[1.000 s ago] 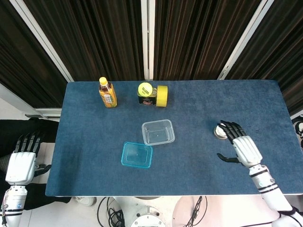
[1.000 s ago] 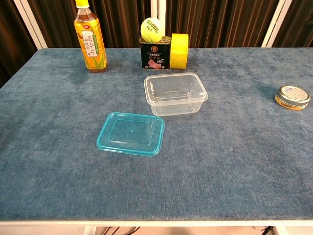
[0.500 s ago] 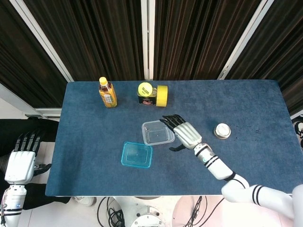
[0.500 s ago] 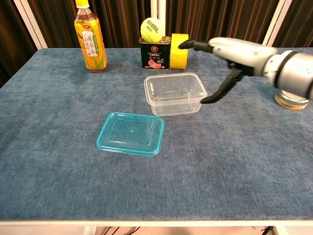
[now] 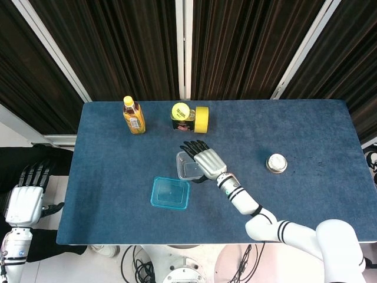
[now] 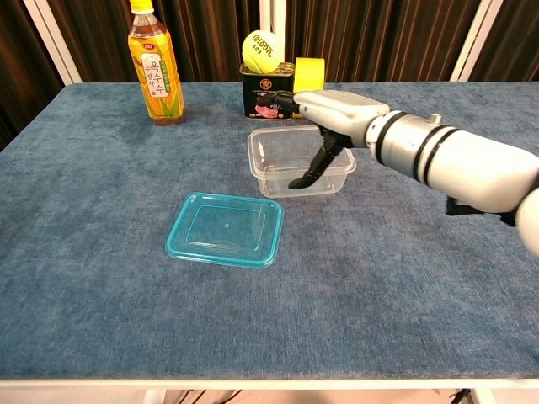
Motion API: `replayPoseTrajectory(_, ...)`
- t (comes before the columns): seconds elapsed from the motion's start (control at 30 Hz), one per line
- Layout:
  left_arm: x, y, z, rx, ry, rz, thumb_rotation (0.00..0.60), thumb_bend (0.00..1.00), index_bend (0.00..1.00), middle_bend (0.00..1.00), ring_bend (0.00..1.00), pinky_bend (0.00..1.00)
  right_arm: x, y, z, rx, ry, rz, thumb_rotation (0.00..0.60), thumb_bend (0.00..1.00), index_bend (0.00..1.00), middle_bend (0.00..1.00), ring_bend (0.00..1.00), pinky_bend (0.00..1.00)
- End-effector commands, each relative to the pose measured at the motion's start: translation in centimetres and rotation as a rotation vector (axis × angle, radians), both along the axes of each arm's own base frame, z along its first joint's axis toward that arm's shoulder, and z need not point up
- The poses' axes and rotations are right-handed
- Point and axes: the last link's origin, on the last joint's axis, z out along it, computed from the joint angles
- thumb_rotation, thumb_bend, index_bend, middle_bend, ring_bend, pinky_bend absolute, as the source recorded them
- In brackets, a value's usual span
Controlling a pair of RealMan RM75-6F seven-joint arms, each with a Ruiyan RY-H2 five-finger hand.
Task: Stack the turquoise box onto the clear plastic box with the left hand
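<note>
Blue fabric-covered tabletop [image 5: 306, 135] carried all items. Landmark for positions: the clear plastic box [image 6: 286, 156], rectangular, open-topped, sitting upright near the tabletop's centre.

Turquoise shallow rectangular box [image 6: 226, 228] lay flat on the tabletop, just beside the clear plastic box on its near-left side, apart from it and not stacked on it. Nothing touched it.

Right robot hand [image 5: 203, 158] hovered over the right half of the clear plastic box, palm down, fingers spread and extended toward the far edge. In the chest view its dark thumb pointed down beside the box's near right wall; whether it touched the wall could not be told. It held nothing.

Left robot hand [image 5: 25, 197] was off the tabletop, well apart from the clear plastic box and to its left, beyond the tabletop's left edge. Fingers were extended and apart, holding nothing. It showed in the head view only.

Behind the clear plastic box: a dark rectangular tin [image 6: 265, 91] with a yellow tennis ball [image 6: 260, 46] resting on top, and a yellow tape roll [image 6: 307, 74] standing on edge, touching the tin's right side. Far left behind the box: an upright yellow-capped bottle of amber tea [image 6: 155, 69]. Well to the right of the box: a small round flat tin with a gold rim [image 5: 275, 163].
</note>
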Motion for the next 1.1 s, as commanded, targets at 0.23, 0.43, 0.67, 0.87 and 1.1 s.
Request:
replayPoseTrajectory(0.23, -0.2, 0.4, -0.1, -0.009, -0.011, -0.001, 0.6, 0.04, 0.05, 0.0, 0.0, 0.0, 2.7, -1.8, -1.8, -0.023, 0.002, 0.003, 0.6, 0.02, 0.0, 0.0, 0.0, 0.0)
replayPoseTrajectory(0.43, 0.1, 1.1, -0.3, -0.042, 0.01, -0.028, 0.6, 0.04, 0.05, 0.0, 0.0, 0.0, 2.6, -1.8, -1.3, -0.03, 0.0, 0.024, 0.6, 0.02, 0.0, 0.0, 0.0, 0.0)
replayPoseTrajectory(0.67, 3.0, 3.9, -2.1, -0.232, 0.048, -0.152, 0.6, 0.04, 0.05, 0.0, 0.0, 0.0, -0.4, 1.5, 4.5, -0.114, 0.003, 0.126, 0.6, 0.02, 0.0, 0.0, 0.0, 0.0)
replayPoseTrajectory(0.87, 8.3, 5.6, -4.9, -0.479, -0.034, -0.286, 0.6, 0.04, 0.06, 0.0, 0.0, 0.0, -4.4, 4.6, 11.8, -0.268, -0.002, 0.094, 0.6, 0.02, 0.0, 0.0, 0.0, 0.0)
replayPoseTrajectory(1.1, 13.8, 9.2, -8.9, -0.679, 0.062, -0.33, 0.6, 0.04, 0.06, 0.0, 0.0, 0.0, -8.8, 7.9, 18.0, -0.397, 0.01, -0.005, 0.6, 0.02, 0.0, 0.0, 0.0, 0.0)
